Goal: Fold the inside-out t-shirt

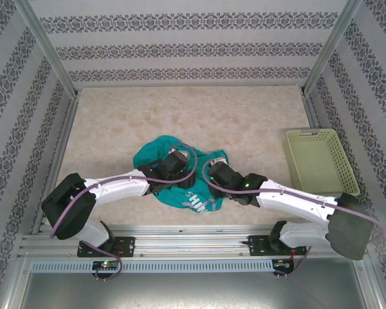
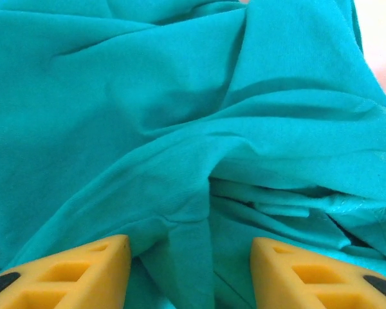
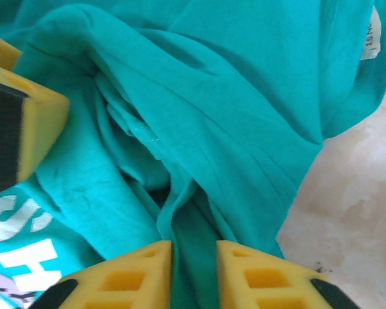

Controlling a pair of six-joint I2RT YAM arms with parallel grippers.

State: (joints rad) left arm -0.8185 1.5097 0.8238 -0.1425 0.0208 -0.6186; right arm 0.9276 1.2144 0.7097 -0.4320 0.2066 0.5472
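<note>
The inside-out t-shirt (image 1: 149,154) lies as a crumpled teal heap near the table's front edge, with white printed letters (image 1: 197,203) showing on its near side. My left gripper (image 1: 175,162) sits low over the heap's middle. Its yellow fingers (image 2: 83,267) stand apart, open, with a loose ridge of the t-shirt (image 2: 180,129) between them (image 2: 190,248). My right gripper (image 1: 213,172) is just to the right of it, closing on a narrow upright fold of the t-shirt (image 3: 244,109) between its tips (image 3: 194,248). A white neck tag (image 3: 371,35) shows at the upper right there.
A pale yellow-green basket (image 1: 320,161) stands at the table's right side. Patterned walls and metal posts enclose the table on three sides. The left gripper's finger (image 3: 32,122) sits close at the left in the right wrist view. Bare table (image 3: 354,212) lies right of the cloth.
</note>
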